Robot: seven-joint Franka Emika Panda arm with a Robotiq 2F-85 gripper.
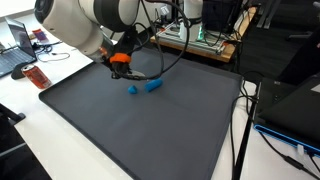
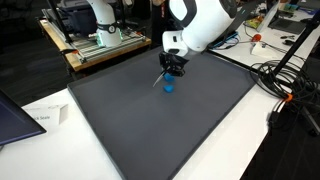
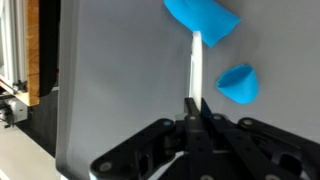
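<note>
grey mat [image 1: 120,130] covers the table, and everything of note sits on it, well in from its edges. the gripper [image 3: 195,108] hangs low over the mat with its two fingers pressed together on a thin white stick [image 3: 196,65]. they pinch it only at its near end, so most of its length pokes out ahead, close above the mat. the stick's far tip seems to meet the larger blue piece [image 3: 203,20] in the wrist view, but it hangs in the air above the mat and does not touch it. the smaller blue piece [image 3: 238,83] lies on the mat just beside the stick, apart from both the stick and the larger piece. in an exterior view the gripper [image 2: 172,70] stands right above the blue on the mat. the weak point looks to be the hold: a slender rod caught at one end by a narrow pinch could swivel or slide between the pads if its tip takes any sideways load. a downward press might bend the stick or dig its tip into the mat, which appears soft enough to catch it. the blue pieces seem light, so a brisk nudge could send one skidding across the mat rather than moving it a little. any sideways swing of the stick lower down would likely clip the smaller piece too, since it lies so close.
</note>
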